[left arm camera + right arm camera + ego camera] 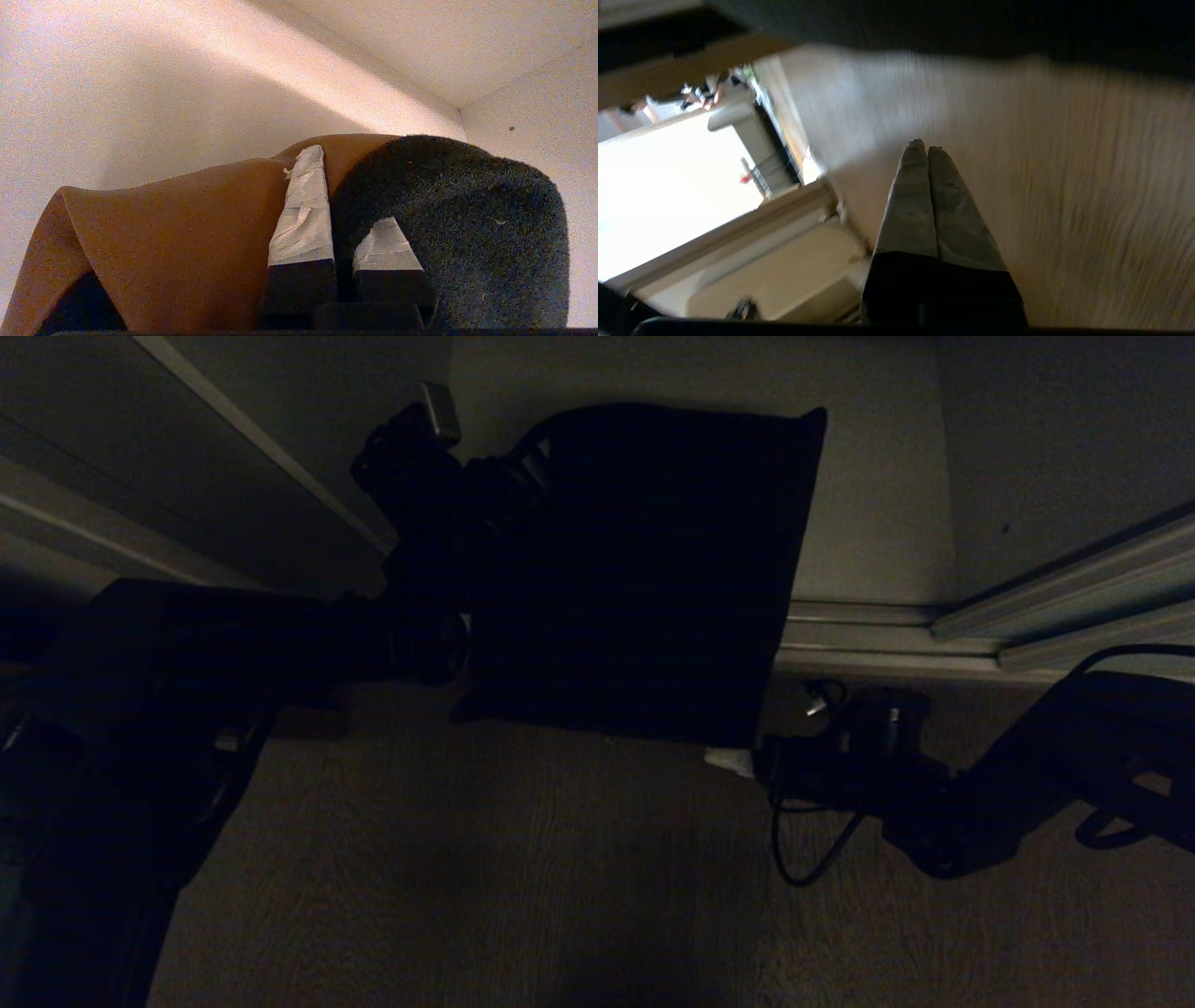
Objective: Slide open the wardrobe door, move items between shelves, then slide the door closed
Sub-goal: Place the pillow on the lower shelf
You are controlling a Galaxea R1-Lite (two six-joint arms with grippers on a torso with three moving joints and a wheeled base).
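My left gripper (343, 196) is shut on the folded items, and dark cloth fills the narrow gap between its taped fingers (303, 210). The rust-brown garment (177, 242) lies against one finger, and the black one (467, 224) bulges over the other. In the head view the items (635, 569) hang as one dark square from my left gripper (509, 476), in front of the open wardrobe and its off-white shelves (868, 476). My right gripper (738, 761) is shut and empty, low by the square's near corner. The sliding wardrobe door (121, 448) slants at the left.
The door's bottom track (878, 639) runs along the wardrobe's foot, with a pale framed rail (1074, 583) rising to the right. Wood-grain floor (560, 896) spreads in front. Off-white inner walls (140, 70) meet in a corner beyond the garments. A loose cable (803, 859) hangs under my right wrist.
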